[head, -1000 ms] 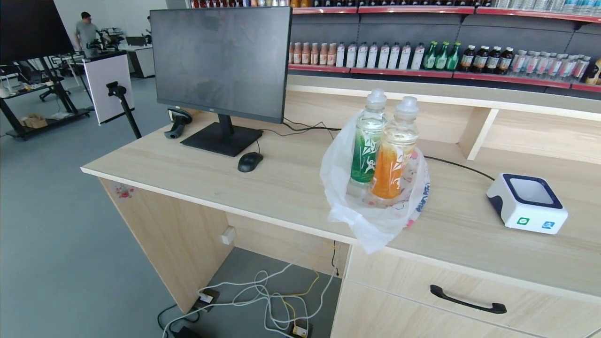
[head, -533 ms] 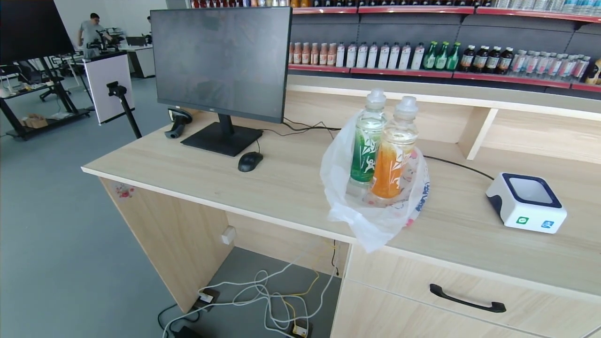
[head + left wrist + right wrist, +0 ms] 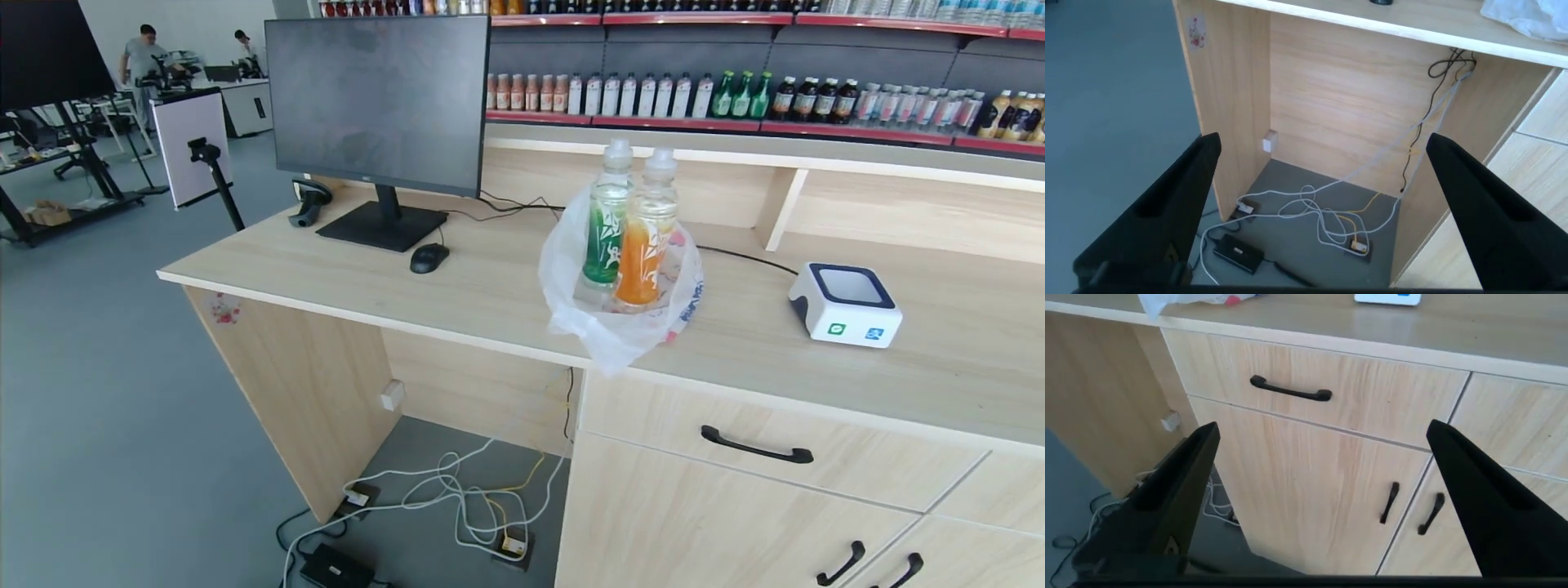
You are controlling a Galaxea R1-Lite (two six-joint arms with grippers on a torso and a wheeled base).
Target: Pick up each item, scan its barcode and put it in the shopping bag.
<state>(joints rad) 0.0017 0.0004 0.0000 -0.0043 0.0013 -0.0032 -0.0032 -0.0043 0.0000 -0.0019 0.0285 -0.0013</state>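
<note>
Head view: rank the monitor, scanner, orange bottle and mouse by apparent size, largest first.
1. monitor
2. scanner and orange bottle: too close to rank, one squat, one tall
3. mouse, smallest

Head above counter (image 3: pixel 482 298), wrists low, facing its front

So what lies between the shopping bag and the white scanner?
Head view: bare countertop, crossed by a black cable running toward the scanner.

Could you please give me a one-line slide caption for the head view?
Green-label bottle and orange-label bottle stand upright in the shopping bag on the counter, scanner nearby.
</note>
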